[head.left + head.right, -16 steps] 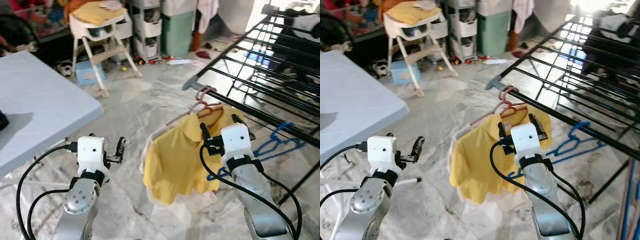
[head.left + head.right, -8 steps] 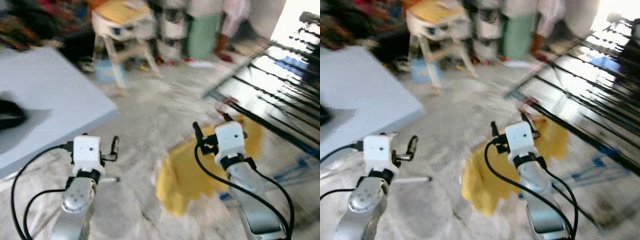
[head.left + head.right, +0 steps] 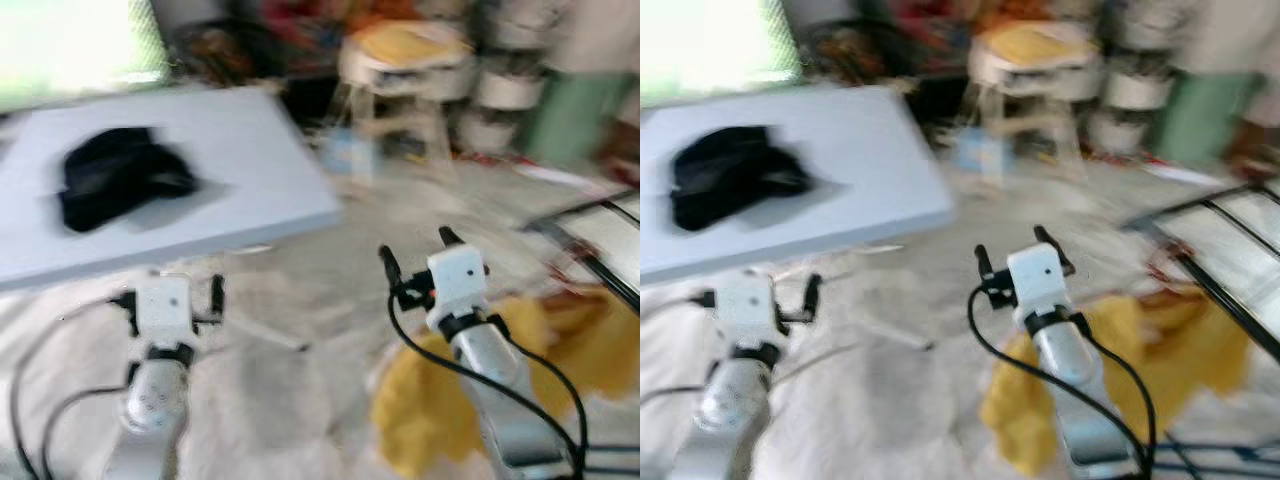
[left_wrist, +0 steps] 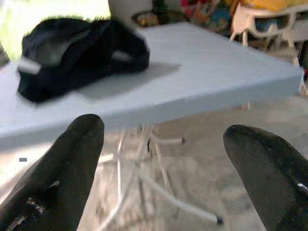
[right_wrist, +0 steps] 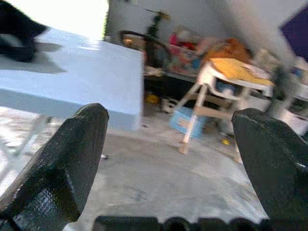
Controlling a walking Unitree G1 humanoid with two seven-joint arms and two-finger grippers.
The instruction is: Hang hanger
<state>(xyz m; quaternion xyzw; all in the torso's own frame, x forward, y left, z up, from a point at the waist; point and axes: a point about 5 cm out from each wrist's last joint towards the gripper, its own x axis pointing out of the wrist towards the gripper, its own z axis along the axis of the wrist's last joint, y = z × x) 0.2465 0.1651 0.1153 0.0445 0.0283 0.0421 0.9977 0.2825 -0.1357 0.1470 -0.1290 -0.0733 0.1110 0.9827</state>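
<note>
A yellow shirt (image 3: 1185, 335) hangs low at the right from a black rail of the drying rack (image 3: 1230, 300). A reddish hanger hook (image 3: 1156, 268) shows blurred at its top. My right gripper (image 3: 413, 247) is open and empty, raised to the left of the shirt and apart from it. In the right wrist view the right gripper (image 5: 168, 144) faces the floor and table with nothing between its fingers. My left gripper (image 3: 172, 288) is open and empty, low near the table's front edge. The left wrist view has the left gripper (image 4: 163, 159) looking at the table's top and front edge.
A light blue table (image 3: 250, 190) stands at the left with a black garment (image 3: 115, 180) on it. Its white legs (image 4: 149, 163) reach the marble floor. A white high chair (image 3: 400, 60) and storage clutter stand at the back. The picture is blurred.
The camera has swung left: the table and black garment came into view, and the rack with the yellow shirt slid to the right edge. Both grippers stay open.
</note>
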